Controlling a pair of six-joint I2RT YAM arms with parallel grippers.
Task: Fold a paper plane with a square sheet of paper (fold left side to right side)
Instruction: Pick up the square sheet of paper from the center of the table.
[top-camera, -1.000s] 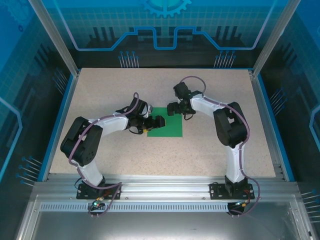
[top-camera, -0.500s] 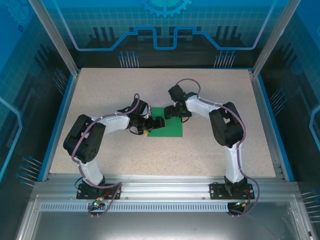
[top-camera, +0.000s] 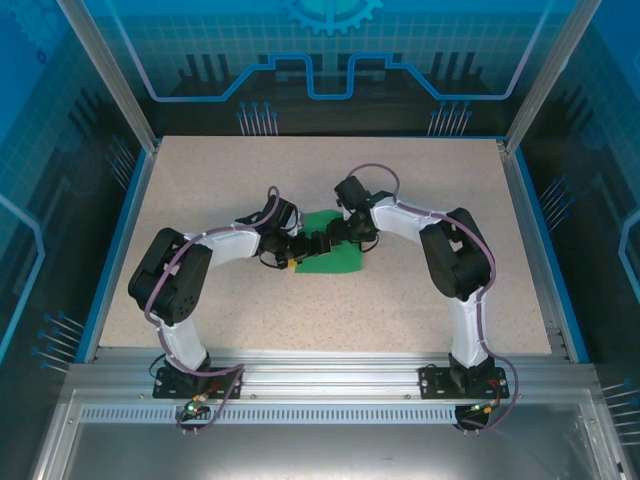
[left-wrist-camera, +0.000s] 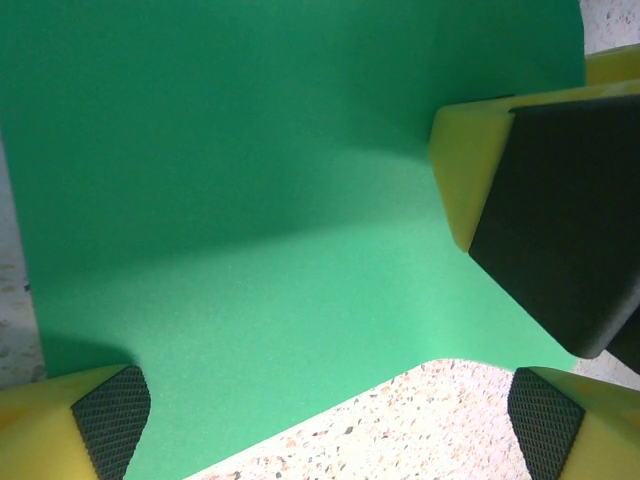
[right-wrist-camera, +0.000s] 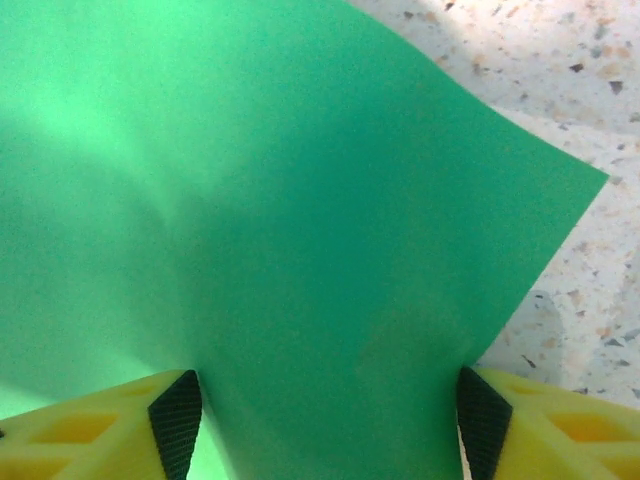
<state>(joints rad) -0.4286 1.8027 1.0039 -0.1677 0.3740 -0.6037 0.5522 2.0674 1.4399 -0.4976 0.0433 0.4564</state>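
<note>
**Current step.** First fold, left side onto right side; judged as not yet made, since no crease is visible.

**Sheet position.** The square sheet of paper (top-camera: 340, 262) lies on the counter (top-camera: 420, 180) directly beneath both pincers. It is bowed upward rather than flat.

**Left pincer** (left-wrist-camera: 335, 420). Jaws fully apart and holding nothing. The sheet lies under and ahead of its pads, and its near edge passes between them. One finger (left-wrist-camera: 545, 210) of the right pincer stands just ahead, to its right.

**Right pincer** (right-wrist-camera: 330, 420). Jaws part-way apart, and the sheet spans the gap from pad to pad, humped ahead of them. It cannot be told whether the paper is actually clamped.

**Next move (judgement).** Secure one edge firmly, then lift it and carry it across to the opposite edge. Align the corners before pressing. The thin paper may slip or crumple under uneven pressure.
</note>
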